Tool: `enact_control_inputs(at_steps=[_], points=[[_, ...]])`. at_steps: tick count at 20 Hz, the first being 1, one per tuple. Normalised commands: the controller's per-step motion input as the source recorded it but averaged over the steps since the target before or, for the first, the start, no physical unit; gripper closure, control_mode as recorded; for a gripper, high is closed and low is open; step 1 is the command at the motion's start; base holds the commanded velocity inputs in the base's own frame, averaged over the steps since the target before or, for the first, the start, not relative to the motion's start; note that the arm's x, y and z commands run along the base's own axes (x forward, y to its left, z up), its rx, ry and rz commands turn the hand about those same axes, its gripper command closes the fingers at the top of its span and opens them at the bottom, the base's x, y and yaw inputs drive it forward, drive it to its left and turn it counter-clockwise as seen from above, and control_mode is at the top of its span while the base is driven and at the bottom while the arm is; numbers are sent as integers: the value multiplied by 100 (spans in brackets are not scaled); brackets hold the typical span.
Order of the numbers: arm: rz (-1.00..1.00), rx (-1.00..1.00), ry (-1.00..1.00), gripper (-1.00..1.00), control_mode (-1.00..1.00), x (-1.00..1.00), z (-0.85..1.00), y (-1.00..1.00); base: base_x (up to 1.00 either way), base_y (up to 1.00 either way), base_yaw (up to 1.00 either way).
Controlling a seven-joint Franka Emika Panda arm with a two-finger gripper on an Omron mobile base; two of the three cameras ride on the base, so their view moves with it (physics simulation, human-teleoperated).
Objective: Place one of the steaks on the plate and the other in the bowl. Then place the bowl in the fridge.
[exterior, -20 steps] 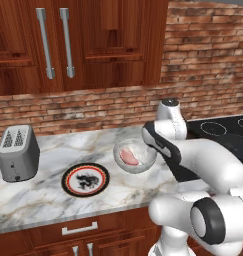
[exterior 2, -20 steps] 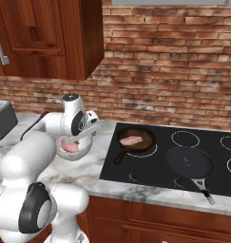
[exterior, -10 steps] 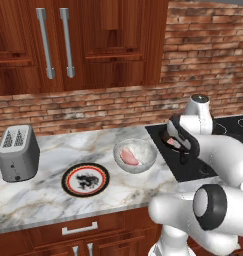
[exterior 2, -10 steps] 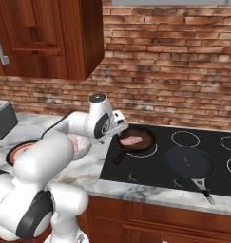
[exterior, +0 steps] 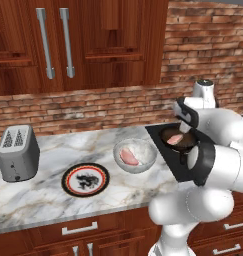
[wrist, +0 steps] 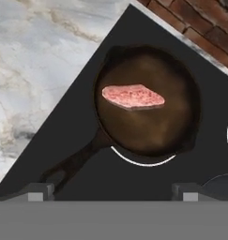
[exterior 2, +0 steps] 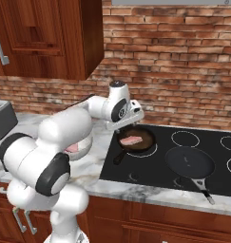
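Note:
One pink steak [wrist: 133,97] lies in a black frying pan [wrist: 181,117] on the stove's left burner, also seen as the steak [exterior 2: 131,140] in the right base view. My gripper [wrist: 113,192] hovers above this pan, open, with nothing between its fingertips [wrist: 40,191]. The other steak [exterior: 128,156] rests inside the speckled bowl [exterior: 143,162] on the marble counter, left of the stove. The plate [exterior: 85,179], black with a red ring, sits bare to the left of the bowl. The fridge is out of view.
A second black frying pan [exterior 2: 189,162] sits on the cooktop [exterior 2: 183,182] to the right. A grey toaster [exterior: 17,152] stands at the counter's left end. Wooden cabinets [exterior: 68,45] and a brick wall [exterior 2: 174,61] rise behind.
The arm has swung right from above the bowl to above the pan on the stove. The gripper stayed open. Both steaks, the bowl and the plate have not moved.

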Motion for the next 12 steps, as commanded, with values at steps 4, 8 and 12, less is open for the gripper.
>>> enact_control_inputs(at_steps=[4,8,12], points=[[11,4,5,-100,-100,27,-4,-32,0,0,0],[29,-2,12,-100,-100,10,-18,-3,0,0,0],[34,0,1,-100,-100,-6,-22,1,0,0,0]])
